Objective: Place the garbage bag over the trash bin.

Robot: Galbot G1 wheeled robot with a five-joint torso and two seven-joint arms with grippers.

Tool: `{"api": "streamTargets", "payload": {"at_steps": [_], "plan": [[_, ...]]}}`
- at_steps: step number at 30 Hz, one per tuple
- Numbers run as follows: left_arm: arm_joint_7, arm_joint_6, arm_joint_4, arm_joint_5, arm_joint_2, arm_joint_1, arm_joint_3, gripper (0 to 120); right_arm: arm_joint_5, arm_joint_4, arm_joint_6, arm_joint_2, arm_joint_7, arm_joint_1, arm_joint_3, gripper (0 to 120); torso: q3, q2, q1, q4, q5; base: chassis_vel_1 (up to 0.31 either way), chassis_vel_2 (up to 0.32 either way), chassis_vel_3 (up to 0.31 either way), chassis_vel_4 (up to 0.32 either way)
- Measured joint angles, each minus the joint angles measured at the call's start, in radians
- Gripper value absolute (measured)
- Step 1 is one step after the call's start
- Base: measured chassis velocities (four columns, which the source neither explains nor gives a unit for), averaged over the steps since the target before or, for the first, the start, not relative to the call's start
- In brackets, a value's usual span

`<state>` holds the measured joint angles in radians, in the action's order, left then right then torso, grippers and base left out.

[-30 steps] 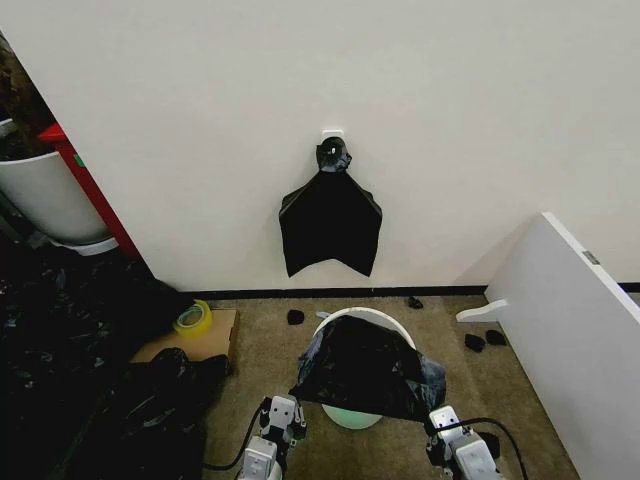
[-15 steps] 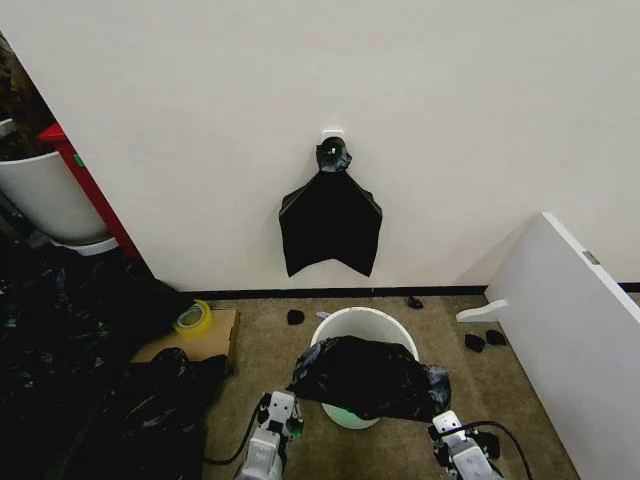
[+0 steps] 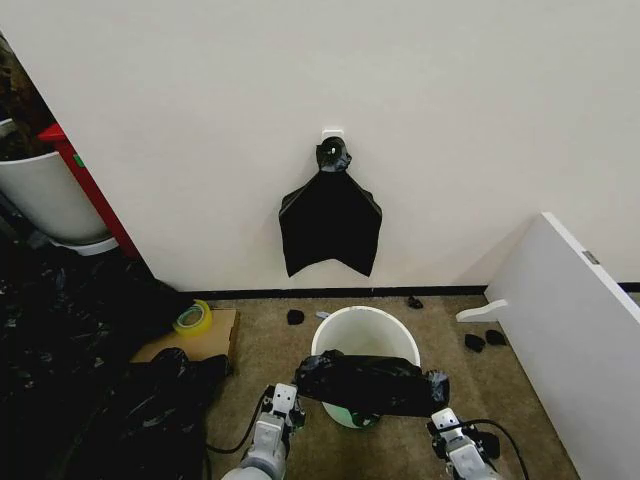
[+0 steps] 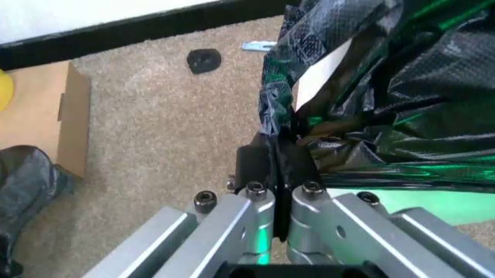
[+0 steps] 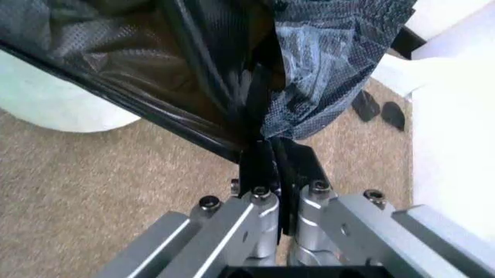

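Garbage bag (image 3: 368, 382) pinched btwn both grippers' closed jaws.

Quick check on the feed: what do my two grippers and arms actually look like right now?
The left gripper and right gripper match: brushed silver metal finger arms with dark round bolt heads, ending in black pads. In the head view both wrists are white and grey, each trailing a black cable.

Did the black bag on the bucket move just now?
Yes. The garbage bag has slid toward the robot, baring most of the trash bin's mouth.
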<state>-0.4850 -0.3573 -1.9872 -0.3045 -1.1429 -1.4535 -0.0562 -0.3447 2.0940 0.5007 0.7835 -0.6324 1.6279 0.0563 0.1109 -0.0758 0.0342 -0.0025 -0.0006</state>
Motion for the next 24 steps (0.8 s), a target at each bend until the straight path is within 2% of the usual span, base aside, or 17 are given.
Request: {"api": "streamTargets", "payload": {"at_steps": [4,6,8,10,11,12,15,16,18,20,21,22,24], "plan": [[0.0,0.019,0.037,-0.001,-0.013,0.014,0.002,0,-0.022,-0.006,-0.012,-0.001,0.024,0.007,0.008,0,0.0,0.0,0.0,0.0,0.0,0.0,0.0,0.0,0.0],[0.0,0.064,0.053,-0.007,-0.017,0.017,0.006,0,-0.068,0.006,-0.023,-0.006,0.033,0.014,0.013,0,0.0,0.0,0.0,0.0,0.0,0.0,0.0,0.0,0.0],[0.001,0.076,0.05,-0.01,-0.017,0.015,0.008,0,-0.081,0.019,-0.029,-0.01,0.039,0.02,0.017,3,0.0,0.0,0.0,0.0,0.0,0.0,0.0,0.0,0.0],[0.002,0.087,0.02,-0.016,-0.009,-0.002,0.012,0,-0.089,0.052,-0.045,-0.019,0.043,0.038,0.021,14,0.0,0.0,0.0,0.0,0.0001,0.0,0.0,0.0,0.0],[0.002,0.087,0.003,-0.017,-0.005,-0.011,0.016,4,-0.089,0.071,-0.049,-0.024,0.042,0.047,0.022,19,0.0,0.0,0.0,0.0001,0.0,0.0,0.0,0.0,0.0],[0.002,0.087,0.003,-0.017,-0.005,-0.011,0.016,4,-0.089,0.071,-0.049,-0.024,0.042,0.047,0.022,19,0.0,0.0,0.0,0.0001,0.0,0.0,0.0,0.0,0.0],[-0.004,0.06,-0.059,-0.018,0.019,-0.053,0.035,18,-0.086,0.137,-0.045,-0.043,0.024,0.083,0.025,32,0.0,0.0,0.0,0.0,0.0001,0.0,0.0,0.0,0.0],[-0.004,0.06,-0.059,-0.018,0.019,-0.053,0.035,18,-0.086,0.137,-0.045,-0.043,0.024,0.083,0.025,32,0.0,0.0,0.0,0.0,0.0001,0.0,0.0,0.0,0.0],[-0.032,0.008,-0.111,-0.018,0.038,-0.088,0.047,26,-0.087,0.196,-0.022,-0.06,-0.002,0.118,0.029,41,0.0,0.0,0.0,0.0001,0.0,0.0,0.0,0.0,0.0],[-0.065,-0.043,-0.166,-0.018,0.057,-0.124,0.062,36,-0.112,0.265,0.029,-0.081,-0.047,0.16,0.035,50,0.0,0.0,0.0,0.0,-0.0002,0.0,0.0,0.0,0.0],[-0.075,-0.059,-0.186,-0.018,0.064,-0.14,0.073,41,-0.133,0.29,0.053,-0.089,-0.07,0.172,0.035,55,0.0,0.0,0.0,-0.0002,-0.0002,0.0,0.0,0.0,0.0],[-0.075,-0.059,-0.186,-0.018,0.064,-0.14,0.073,41,-0.133,0.29,0.053,-0.089,-0.07,0.172,0.035,55,0.0,0.0,0.0,-0.0002,-0.0002,0.0,0.0,0.0,0.0],[-0.103,-0.089,-0.24,-0.029,0.075,-0.186,0.102,51,-0.193,0.352,0.113,-0.106,-0.125,0.189,0.033,65,0.0,0.0,0.0,0.0001,-0.0002,0.0,0.0,0.0,0.0]]}}
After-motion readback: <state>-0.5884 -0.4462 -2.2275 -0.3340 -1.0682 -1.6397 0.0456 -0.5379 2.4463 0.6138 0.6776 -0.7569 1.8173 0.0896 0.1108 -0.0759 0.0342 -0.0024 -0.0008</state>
